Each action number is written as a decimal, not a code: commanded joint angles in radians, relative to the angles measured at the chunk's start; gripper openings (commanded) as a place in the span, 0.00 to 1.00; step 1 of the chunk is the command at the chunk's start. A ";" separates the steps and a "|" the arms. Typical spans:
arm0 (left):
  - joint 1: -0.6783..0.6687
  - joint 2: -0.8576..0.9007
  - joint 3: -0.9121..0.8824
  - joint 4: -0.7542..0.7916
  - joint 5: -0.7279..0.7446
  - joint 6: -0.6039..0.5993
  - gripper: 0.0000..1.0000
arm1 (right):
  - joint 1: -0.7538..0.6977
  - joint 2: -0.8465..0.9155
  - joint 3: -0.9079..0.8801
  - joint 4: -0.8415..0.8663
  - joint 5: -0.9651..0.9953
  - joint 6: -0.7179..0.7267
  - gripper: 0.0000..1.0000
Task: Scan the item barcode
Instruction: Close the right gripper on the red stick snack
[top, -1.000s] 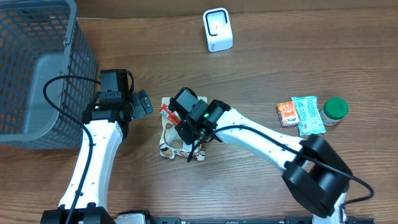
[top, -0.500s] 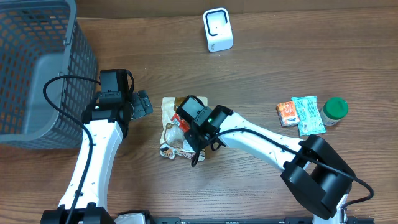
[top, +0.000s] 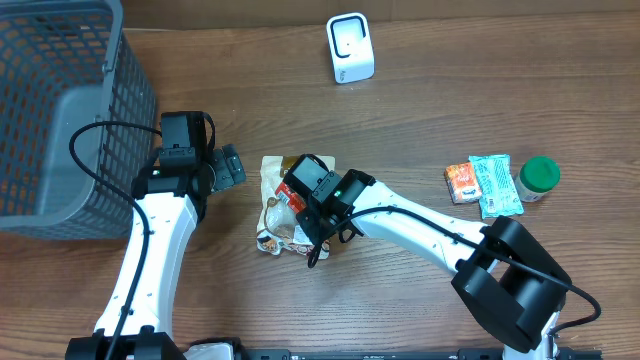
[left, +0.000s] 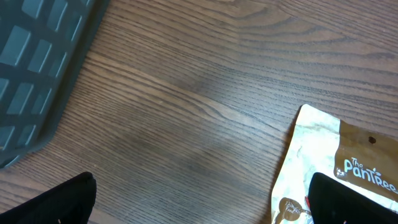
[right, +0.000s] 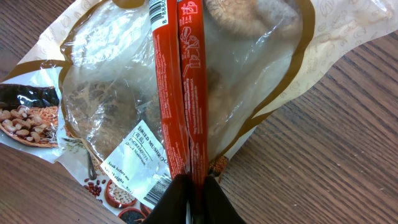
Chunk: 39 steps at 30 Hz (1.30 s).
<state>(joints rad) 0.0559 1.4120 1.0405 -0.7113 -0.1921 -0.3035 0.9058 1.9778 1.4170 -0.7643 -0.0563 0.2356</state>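
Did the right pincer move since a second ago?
Yes. The right pincer, pinching the red packet, slid away from the white scanner, downward in the overhead view.

the basket (top: 60, 110) stands at the counter's (top: 500, 80) far left corner, the scanner (top: 350, 48) at the far middle. the pouch (top: 268, 215) lies at the centre, two stick packs (right: 180, 93) on it. at the right, one packet (top: 461, 183), a second packet (top: 495, 186) and a jar (top: 538, 178) lie side by side.
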 joint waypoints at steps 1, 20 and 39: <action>0.000 0.001 0.011 0.001 -0.010 0.004 1.00 | 0.002 0.017 -0.010 0.000 -0.009 0.004 0.11; 0.000 0.001 0.011 0.001 -0.010 0.004 1.00 | 0.002 0.029 -0.024 -0.008 -0.008 0.004 0.35; 0.000 0.001 0.011 0.001 -0.010 0.004 1.00 | 0.002 0.035 -0.024 -0.005 -0.015 0.004 0.30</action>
<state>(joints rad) 0.0559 1.4120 1.0405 -0.7113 -0.1921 -0.3031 0.9058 1.9930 1.4002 -0.7765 -0.0643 0.2363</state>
